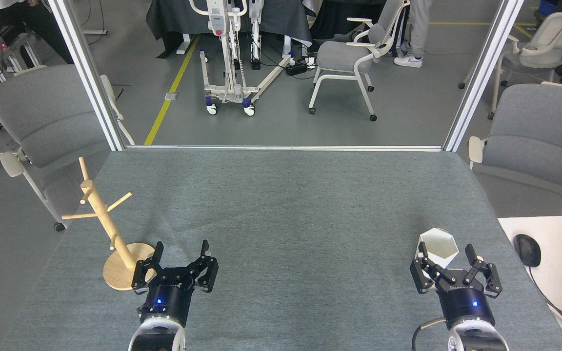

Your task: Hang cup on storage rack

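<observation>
One cup [438, 248], matte white, six-sided, stands upright on the near right of the grey surface [281, 204], open mouth up. It lies just beyond the right pincer [447, 256], whose fingers are spread and reach up on either side of the cup's near wall; whether they touch it cannot be told, and nothing is pinched. The right arm is plainly the nearer one to the cup. One storage rack [108, 229], light wood, sits at the near left: round disc base, single post leaning in this view toward the far left, and about five thin pegs angled upward. The left pincer [179, 258] rests just right of the rack's base, fingers spread, empty. Cup and rack stand well apart across the width of the surface, so the coming move likely turns on a close around the cup, then a long carry leftward. Count: one cup, one rack, two pincers.
</observation>
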Controlling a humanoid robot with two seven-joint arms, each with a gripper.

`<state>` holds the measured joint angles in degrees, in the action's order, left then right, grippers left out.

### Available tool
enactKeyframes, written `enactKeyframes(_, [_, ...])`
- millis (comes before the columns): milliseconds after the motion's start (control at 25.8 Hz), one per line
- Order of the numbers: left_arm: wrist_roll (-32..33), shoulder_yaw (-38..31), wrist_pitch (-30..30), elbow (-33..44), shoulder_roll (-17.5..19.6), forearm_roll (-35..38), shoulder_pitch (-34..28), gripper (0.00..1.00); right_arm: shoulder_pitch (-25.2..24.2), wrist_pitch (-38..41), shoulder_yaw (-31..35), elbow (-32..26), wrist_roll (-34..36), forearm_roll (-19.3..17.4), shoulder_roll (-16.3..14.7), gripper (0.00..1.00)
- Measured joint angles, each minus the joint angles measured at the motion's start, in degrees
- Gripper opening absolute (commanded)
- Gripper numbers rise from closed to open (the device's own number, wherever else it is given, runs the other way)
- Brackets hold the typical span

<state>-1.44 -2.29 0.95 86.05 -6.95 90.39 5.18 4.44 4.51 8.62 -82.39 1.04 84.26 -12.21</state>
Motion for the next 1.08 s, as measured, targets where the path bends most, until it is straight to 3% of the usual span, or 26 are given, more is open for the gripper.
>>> enactKeyframes(542, [-1.98, 0.65, 0.34, 0.18, -0.15, -1.11, 0.39, 1.00, -0.16, 0.63, 0.36, 0.33, -0.28, -0.19, -0.22, 1.00])
enactKeyframes(1084, [-0.51, 0.88, 0.02, -0.97, -0.13, -1.08, 0.80, 0.99, 0.77, 4.08, 1.56, 11.78, 5.83, -0.21, -2.45, 1.00])
